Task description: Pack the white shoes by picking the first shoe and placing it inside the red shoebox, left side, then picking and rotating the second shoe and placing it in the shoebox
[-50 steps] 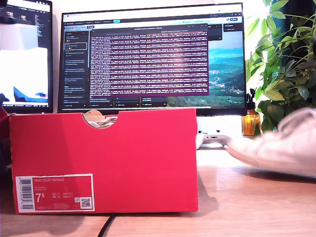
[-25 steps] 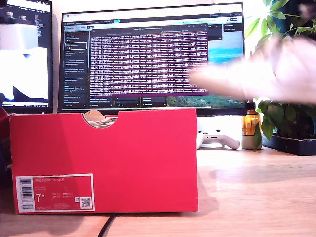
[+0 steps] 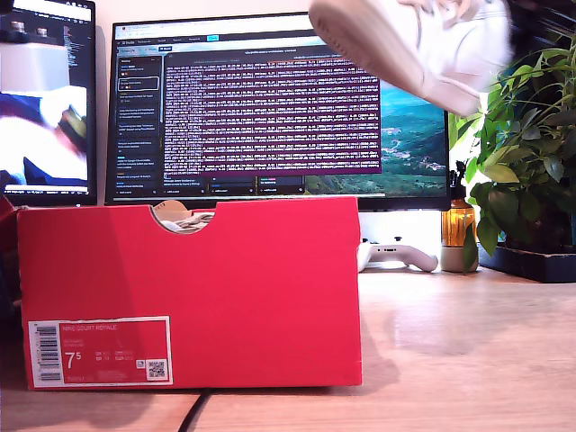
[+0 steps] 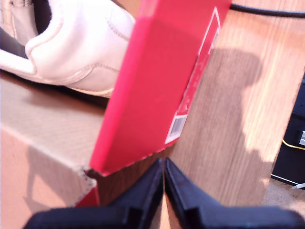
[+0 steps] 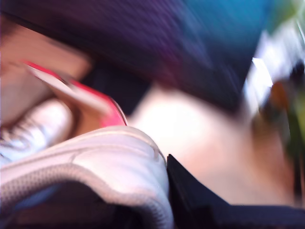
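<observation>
The red shoebox [image 3: 189, 292] stands on the table in the exterior view's left half, its notch and white label facing the camera. One white shoe [image 4: 71, 43] lies inside it, and it also shows blurred in the second wrist view [image 5: 33, 129]. The other white shoe [image 3: 414, 45] hangs tilted high at the exterior view's upper right, sole toward the camera. My second gripper [image 5: 167, 188] is shut on this shoe [image 5: 95, 162], with one black finger [image 5: 195, 200] showing beside it. My first gripper [image 4: 163, 174] is shut on nothing, just outside a corner of the box [image 4: 157, 86].
Two monitors [image 3: 279, 108] stand behind the box. A white game controller [image 3: 396, 255], an amber bottle [image 3: 457, 225] and a leafy plant [image 3: 522, 153] sit at the exterior view's right. A black cable [image 3: 193, 409] runs under the box's front.
The second shoe rose from the table at the exterior view's right to high above it, shifting toward the left and tilting sole-outward. The box has not moved.
</observation>
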Robot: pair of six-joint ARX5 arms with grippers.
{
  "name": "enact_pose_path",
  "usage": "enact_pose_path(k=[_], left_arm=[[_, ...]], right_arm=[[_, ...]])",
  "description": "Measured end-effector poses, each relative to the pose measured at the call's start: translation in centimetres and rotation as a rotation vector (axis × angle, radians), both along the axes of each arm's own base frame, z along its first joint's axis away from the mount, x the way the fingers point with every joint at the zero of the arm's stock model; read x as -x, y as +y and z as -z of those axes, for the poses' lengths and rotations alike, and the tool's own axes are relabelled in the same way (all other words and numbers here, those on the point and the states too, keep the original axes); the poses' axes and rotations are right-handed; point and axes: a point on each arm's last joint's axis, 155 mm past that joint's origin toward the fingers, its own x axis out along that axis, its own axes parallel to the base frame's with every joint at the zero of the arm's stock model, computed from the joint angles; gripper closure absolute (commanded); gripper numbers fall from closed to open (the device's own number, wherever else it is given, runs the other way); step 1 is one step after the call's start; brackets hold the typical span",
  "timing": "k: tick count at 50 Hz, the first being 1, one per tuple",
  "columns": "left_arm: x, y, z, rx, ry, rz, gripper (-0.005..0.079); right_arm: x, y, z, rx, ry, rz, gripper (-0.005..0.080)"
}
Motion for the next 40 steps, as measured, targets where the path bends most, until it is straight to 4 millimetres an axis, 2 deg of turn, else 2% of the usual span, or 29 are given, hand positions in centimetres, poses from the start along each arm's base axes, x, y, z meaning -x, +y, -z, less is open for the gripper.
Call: enact_pose_path(k=[9, 15, 20, 28, 34, 40], left_arm=[[0.0, 0.0, 0.0, 0.000, 0.000, 0.000, 0.0761], [0.0, 0.0, 0.0, 0.000, 0.000, 0.000, 0.0762], [0.0, 0.0, 0.0, 0.000, 0.000, 0.000, 0.0761], [0.0, 0.0, 0.0, 0.000, 0.000, 0.000, 0.0761], [0.0, 0.0, 0.0, 0.000, 0.000, 0.000, 0.0762], [0.0, 0.0, 0.0, 0.000, 0.000, 0.000, 0.0762]], right_arm=[[-0.2, 4.3, -2.9, 0.019, -0.165, -0.122, 0.0762], [-0.5, 6.5, -3.1, 0.010, -0.206, -0.170, 0.0762], [-1.4, 7.6, -1.8, 0.012, -0.196, -0.186, 0.0762], [-2.8, 9.2, 1.9, 0.038, -0.139, -0.209, 0.0762], [-3.1, 10.6, 4.0, 0.052, -0.107, -0.237, 0.0762], [-2.6, 12.3, 4.9, 0.056, -0.096, -0.273, 0.0762]])
